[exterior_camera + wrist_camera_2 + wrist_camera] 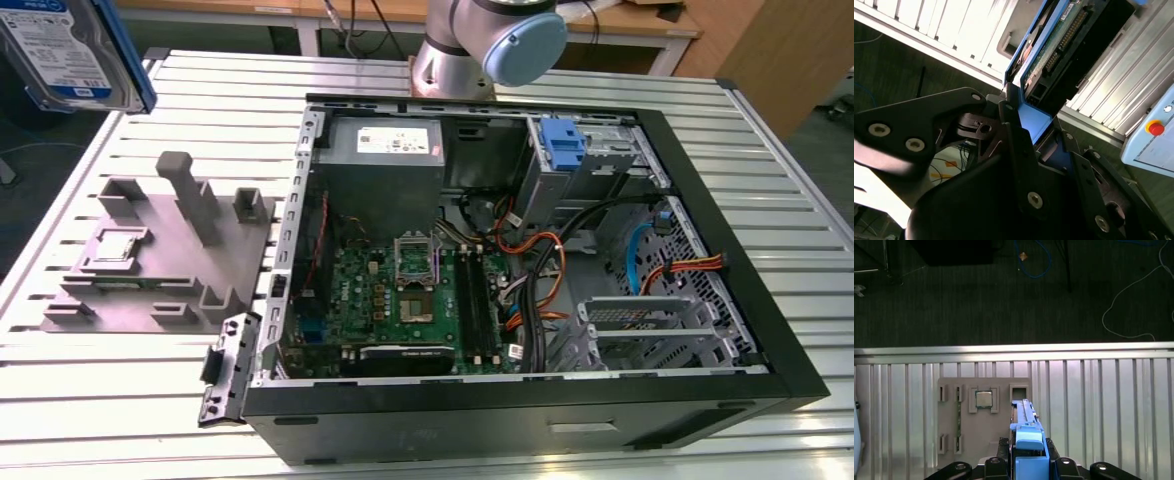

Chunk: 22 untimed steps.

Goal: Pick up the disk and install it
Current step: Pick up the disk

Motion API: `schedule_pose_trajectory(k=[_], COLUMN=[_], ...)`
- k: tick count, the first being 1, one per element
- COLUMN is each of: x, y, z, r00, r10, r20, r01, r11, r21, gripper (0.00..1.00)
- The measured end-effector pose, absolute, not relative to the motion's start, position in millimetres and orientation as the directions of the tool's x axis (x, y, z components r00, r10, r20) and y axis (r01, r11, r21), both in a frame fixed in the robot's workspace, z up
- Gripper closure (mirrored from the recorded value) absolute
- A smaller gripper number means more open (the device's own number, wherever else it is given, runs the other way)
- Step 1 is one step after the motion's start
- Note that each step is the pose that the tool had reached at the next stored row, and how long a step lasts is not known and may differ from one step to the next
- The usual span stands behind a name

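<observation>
Disk, exterior view, far upper left: white-and-blue label on its face, rows of dark print, too small to read.

Power supply inside the case: white sticker on top, fine print and a small red mark at one corner, unreadable.

Case front wall: small pale tag, cannot tell if printed.

Second wrist view: red button on a pale panel, no lettering legible.

No word or number can be made out anywhere.

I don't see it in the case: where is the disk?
The disk is in the exterior view's upper left corner, clamped in the gripper in the air near the grey fixture tray, outside the computer case.
</observation>
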State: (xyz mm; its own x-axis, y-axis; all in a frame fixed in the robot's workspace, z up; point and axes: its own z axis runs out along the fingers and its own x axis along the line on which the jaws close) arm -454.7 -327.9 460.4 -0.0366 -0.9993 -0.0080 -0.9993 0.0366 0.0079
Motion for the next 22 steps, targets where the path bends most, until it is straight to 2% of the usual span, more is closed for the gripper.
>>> schedule_pose_trajectory(k=[22], x=[-455], y=[-328], z=[481], r00=[-0.037], r10=[-0.999], r20=[-0.008], r01=[-0.999], r11=[0.037], r21=[0.008], gripper=[0.64])
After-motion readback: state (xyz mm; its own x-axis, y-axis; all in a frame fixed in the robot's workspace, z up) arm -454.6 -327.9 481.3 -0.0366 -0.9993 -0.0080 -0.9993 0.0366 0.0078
